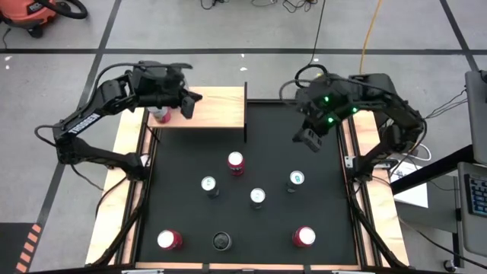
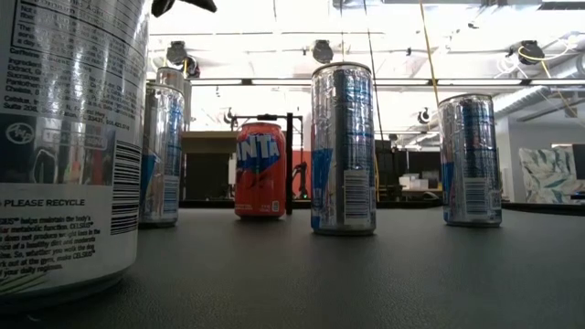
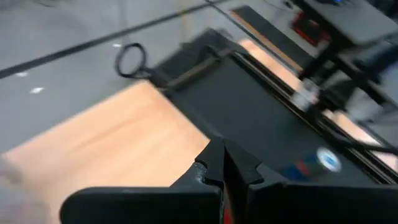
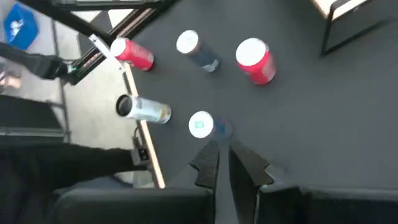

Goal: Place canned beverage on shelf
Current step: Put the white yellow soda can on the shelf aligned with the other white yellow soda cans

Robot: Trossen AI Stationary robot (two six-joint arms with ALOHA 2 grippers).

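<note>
The shelf (image 1: 217, 106), a pale wood board on thin black supports, stands at the mat's far left. A red can (image 1: 160, 115) stands on its left end, partly hidden under my left arm. My left gripper (image 1: 187, 103) hovers shut above the board (image 3: 112, 143), just right of that can, and touches nothing. My right gripper (image 1: 308, 139) hangs slightly open in the air over the mat's far right, above a silver can (image 4: 202, 124), holding nothing. Several more cans stand upright on the black mat.
On the mat stand a red can (image 1: 236, 162), silver cans (image 1: 209, 185) (image 1: 258, 198) (image 1: 296, 180), red cans (image 1: 169, 240) (image 1: 304, 237) and a white can with a dark top (image 1: 221, 241). The shelf's black end support (image 1: 245, 114) rises beside open mat at the far middle.
</note>
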